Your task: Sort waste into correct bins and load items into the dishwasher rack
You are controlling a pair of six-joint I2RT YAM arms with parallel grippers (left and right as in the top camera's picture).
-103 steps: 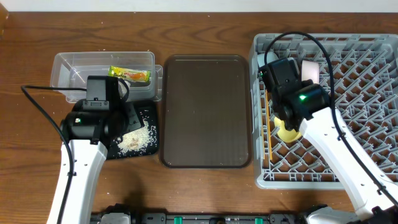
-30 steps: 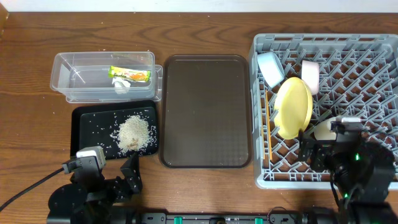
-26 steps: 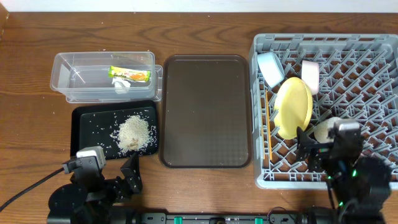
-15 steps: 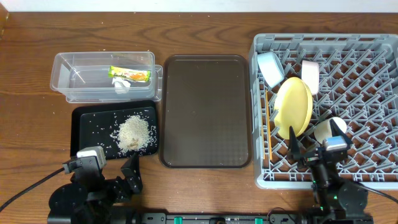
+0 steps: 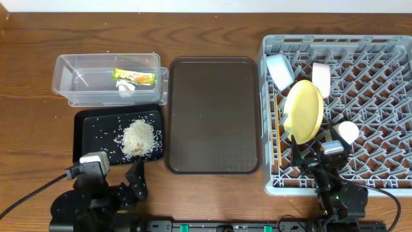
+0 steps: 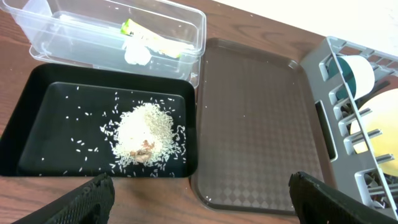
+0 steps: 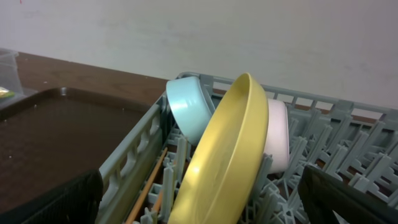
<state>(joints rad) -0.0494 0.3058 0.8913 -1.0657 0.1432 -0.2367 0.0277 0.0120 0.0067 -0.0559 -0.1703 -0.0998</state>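
The grey dishwasher rack (image 5: pixel 335 40) holds a pale yellow plate (image 5: pixel 304 111) on edge, a light blue bowl (image 5: pixel 280 71), a white bowl (image 5: pixel 321 79) and a small white cup (image 5: pixel 348 132). Chopsticks (image 7: pixel 146 186) lie along its left wall. The clear tub (image 5: pixel 106 78) contains the green-and-orange wrapper (image 5: pixel 134 77) and the white tissue (image 5: pixel 125 88). Rice (image 5: pixel 138 136) is heaped in the black tray (image 5: pixel 87 125). My left gripper (image 6: pixel 199 199) is open and empty, high above the front table edge. My right gripper (image 7: pixel 202 196) is open and empty at the rack's front, facing the plate.
A large brown serving tray (image 5: pixel 212 115) lies between the bins and the rack. Stray rice grains dot the black tray's floor. Bare wooden table (image 5: pixel 26 96) surrounds the bins at left and front.
Both arms have withdrawn from the bins and rack to the front edge. Over the last second the right arm slid further back and left, uncovering the cup. The left stayed still.
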